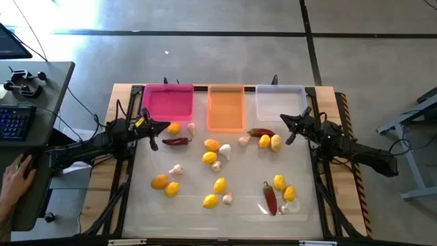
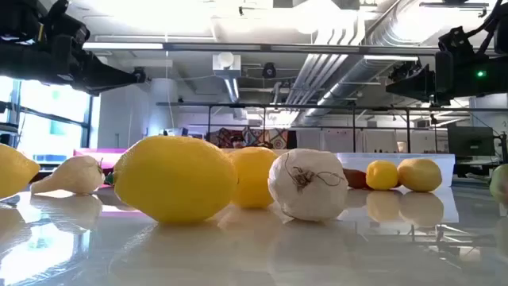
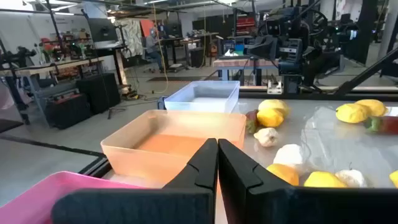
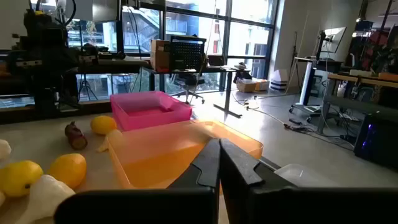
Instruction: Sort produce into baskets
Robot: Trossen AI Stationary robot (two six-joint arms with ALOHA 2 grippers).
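Three baskets stand in a row at the table's far edge: pink [image 1: 168, 102], orange [image 1: 226, 107], clear [image 1: 280, 102]. Lemons such as [image 1: 212, 145], [image 2: 175, 179], garlic bulbs such as [image 1: 224, 151], [image 2: 308, 184] and red chili peppers [image 1: 176, 141], [image 1: 270, 199] lie scattered on the table top. My left gripper [image 1: 154, 132] hovers shut, holding nothing, at the table's left, near the pink basket [image 3: 37, 193]. My right gripper [image 1: 292, 127] hovers shut and holding nothing at the right, near the clear basket; its wrist view [image 4: 217, 163] looks over the orange basket [image 4: 168, 152].
A clear plastic scrap [image 1: 290, 206] lies by the chili at the near right. A desk with a keyboard [image 1: 15, 123] stands left of the table, and a person's hand [image 1: 15, 179] rests there. The table's near middle has bare room.
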